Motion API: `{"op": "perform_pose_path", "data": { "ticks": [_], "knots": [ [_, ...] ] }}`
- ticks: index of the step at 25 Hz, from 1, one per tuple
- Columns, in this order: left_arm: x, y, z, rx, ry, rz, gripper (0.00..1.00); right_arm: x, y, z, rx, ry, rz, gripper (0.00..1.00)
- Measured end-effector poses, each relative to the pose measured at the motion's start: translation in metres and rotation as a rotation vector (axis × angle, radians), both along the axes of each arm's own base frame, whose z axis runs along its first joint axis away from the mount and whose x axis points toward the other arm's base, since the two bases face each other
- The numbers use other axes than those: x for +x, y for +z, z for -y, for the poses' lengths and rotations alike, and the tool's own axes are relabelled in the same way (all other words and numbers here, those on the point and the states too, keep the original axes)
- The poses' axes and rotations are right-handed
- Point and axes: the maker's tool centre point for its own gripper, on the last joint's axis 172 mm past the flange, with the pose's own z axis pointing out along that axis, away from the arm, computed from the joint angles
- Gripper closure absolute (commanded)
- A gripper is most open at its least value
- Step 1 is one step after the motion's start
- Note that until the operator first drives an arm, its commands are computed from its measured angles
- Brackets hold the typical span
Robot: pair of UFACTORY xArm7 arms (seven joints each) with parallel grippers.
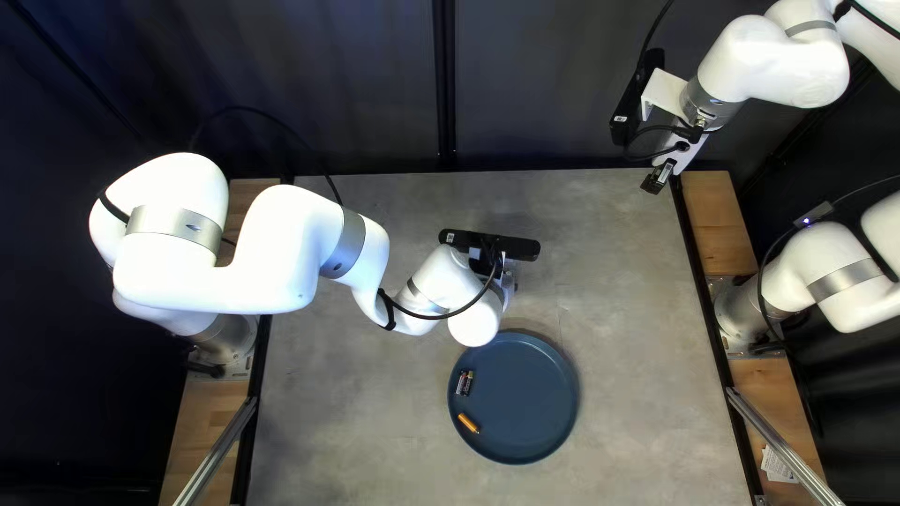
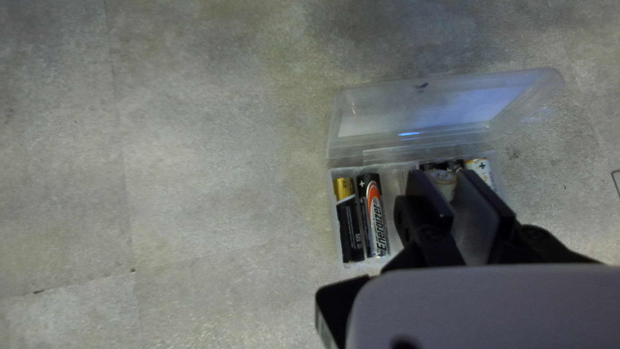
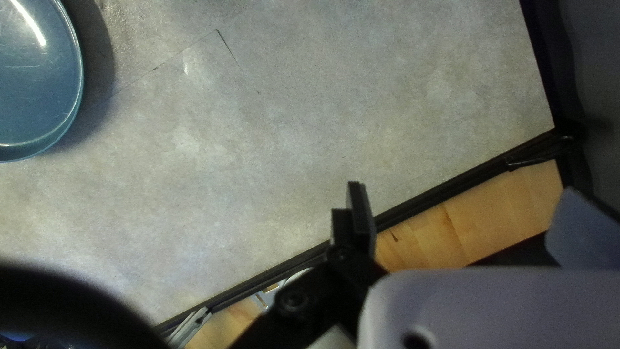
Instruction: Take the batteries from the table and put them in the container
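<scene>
In the left wrist view a clear plastic case (image 2: 387, 165) lies on the table with its lid (image 2: 436, 109) folded back. In its tray lie a black and gold battery (image 2: 348, 223), a black and orange one (image 2: 375, 220) and, on the other side of my fingers, a white one (image 2: 480, 170). My left gripper (image 2: 442, 175) is just over the tray, shut on a pale-ended battery (image 2: 443, 185). In the top left view the left wrist (image 1: 478, 281) hides the case. My right gripper (image 1: 657, 179) hangs open, high over the table's far right corner, with nothing in it.
A round blue plate (image 1: 541, 393) lies near the table's front, just in front of the left wrist. On it are two black batteries (image 1: 464, 383) and an orange one (image 1: 469, 423). The plate's rim (image 3: 63, 111) also shows in the right wrist view, with a wooden side shelf (image 3: 484, 228) beyond the table's edge.
</scene>
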Motion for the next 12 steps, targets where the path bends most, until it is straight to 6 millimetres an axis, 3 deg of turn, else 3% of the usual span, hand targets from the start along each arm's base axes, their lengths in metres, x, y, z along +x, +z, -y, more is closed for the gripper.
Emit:
{"op": "perform_pose_path", "data": {
  "ticks": [2, 3, 4, 5, 6, 8, 12],
  "knots": [
    [-0.0003, -0.0002, -0.0002, 0.000, 0.001, 0.000, 0.95, 0.0000, 0.0000, 0.0000, 0.000, 0.000, 0.000, 0.00],
    [-0.0003, -0.0003, -0.0004, 0.001, 0.001, 0.000, 0.78, 0.0000, 0.0000, 0.0000, 0.000, 0.000, 0.000, 0.00],
    [-0.0004, -0.0005, -0.0007, 0.001, 0.001, -0.001, 0.43, 0.0000, 0.0000, 0.0000, 0.000, 0.000, 0.000, 0.00],
    [-0.0007, -0.0007, -0.0010, 0.002, 0.001, -0.002, 0.36, 0.0000, 0.0000, 0.0000, 0.000, 0.000, 0.000, 0.00],
    [-0.0016, -0.0010, -0.0015, 0.002, 0.001, -0.003, 0.05, 0.0000, 0.0000, 0.0000, 0.000, 0.000, 0.000, 0.00],
    [-0.0031, -0.0006, -0.0020, 0.004, 0.003, -0.002, 0.00, 0.0000, 0.0000, 0.0000, 0.000, 0.000, 0.000, 0.00],
    [-0.0037, 0.0055, 0.0008, 0.013, 0.000, -0.006, 0.00, 0.0000, 0.0000, 0.0000, 0.000, 0.000, 0.000, 0.00]
  ]
}}
